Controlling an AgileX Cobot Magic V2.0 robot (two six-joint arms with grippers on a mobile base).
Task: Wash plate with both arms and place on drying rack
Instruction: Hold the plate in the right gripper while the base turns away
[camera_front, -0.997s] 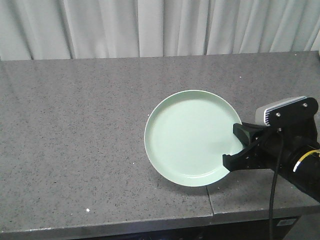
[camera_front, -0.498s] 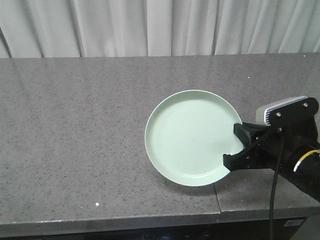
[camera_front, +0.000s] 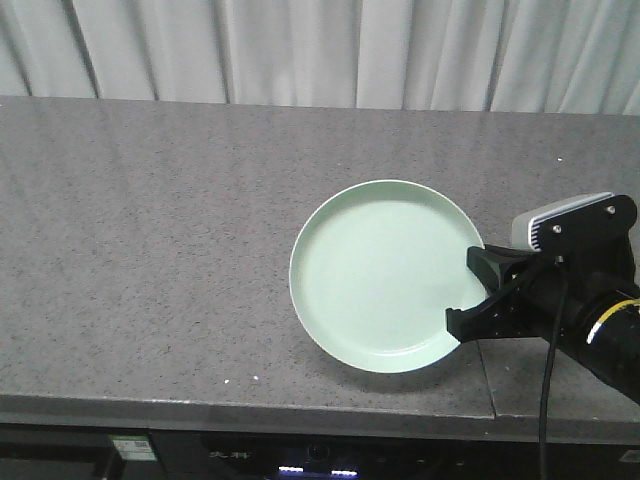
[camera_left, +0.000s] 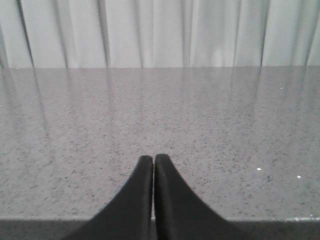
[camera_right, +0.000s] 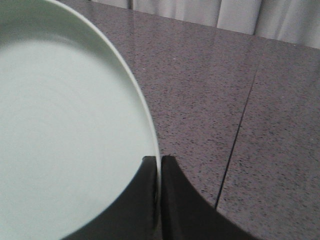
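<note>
The pale mint-green plate (camera_front: 375, 275) is held tilted well above the grey counter, right of centre in the front view. My right gripper (camera_front: 468, 292) is shut on its right rim, with the whitish-grey camera block (camera_front: 565, 215) behind it. In the right wrist view the plate (camera_right: 65, 125) fills the left side, and the right gripper (camera_right: 159, 159) pinches the thin rim with one finger on each side. My left gripper (camera_left: 153, 159) is shut on nothing, its tips over bare counter near the front edge. The drying rack is out of view.
The speckled grey counter (camera_front: 150, 220) runs across the view, with white curtains (camera_front: 300, 50) behind it. A thin seam (camera_front: 487, 375) crosses the counter below the right gripper and also shows as a dark seam (camera_right: 235, 150) in the right wrist view. Below the front edge is a dark panel (camera_front: 320, 455).
The counter and its seam have slid right and up in the front view, and more of the dark front below the edge shows. Plate and right arm keep the same place in the picture.
</note>
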